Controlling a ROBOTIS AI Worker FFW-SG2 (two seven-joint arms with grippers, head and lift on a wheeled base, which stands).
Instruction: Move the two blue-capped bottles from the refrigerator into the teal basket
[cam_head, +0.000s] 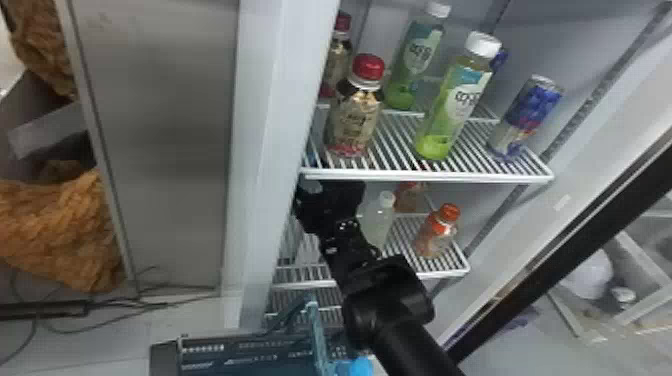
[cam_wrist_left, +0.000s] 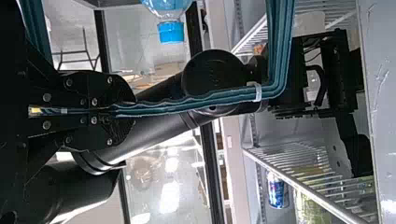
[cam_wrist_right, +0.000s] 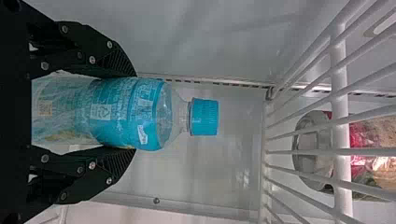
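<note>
In head view, right end effector (cam_head: 330, 197) deep inside the refrigerator (cam_head: 260, 150), under the front edge of the upper shelf (cam_head: 425, 176), fingertips hidden there. In right wrist view, right end effector (cam_wrist_right: 128, 112) with one finger on each side of a blue-capped bottle (cam_wrist_right: 126, 112), both touching its body. Cap toward the wire shelf above; bottom end of the bottle hidden behind the black gripper housing. Behind the wires, a round base with red beside it, only partly visible.

In left wrist view, left end effector (cam_wrist_left: 123, 112) with its fingers pressed together around the handle of the teal basket (cam_wrist_left: 280, 51). Close by, the other blue-capped bottle (cam_wrist_left: 170, 32), cut off by the view's edge, with only cap and shoulder in sight. Perhaps already inside the basket, but hard to be sure, with so little of the walls in view.

On the upper shelf, two red-capped bottles (cam_head: 354, 117), two green bottles with white caps (cam_head: 452, 105), and a blue can (cam_head: 527, 117), with a blue piece half hidden behind the front green bottle. Lower, partly behind the right arm, a clear bottle (cam_head: 378, 222) and, next to it, an orange-capped bottle (cam_head: 437, 235).
</note>
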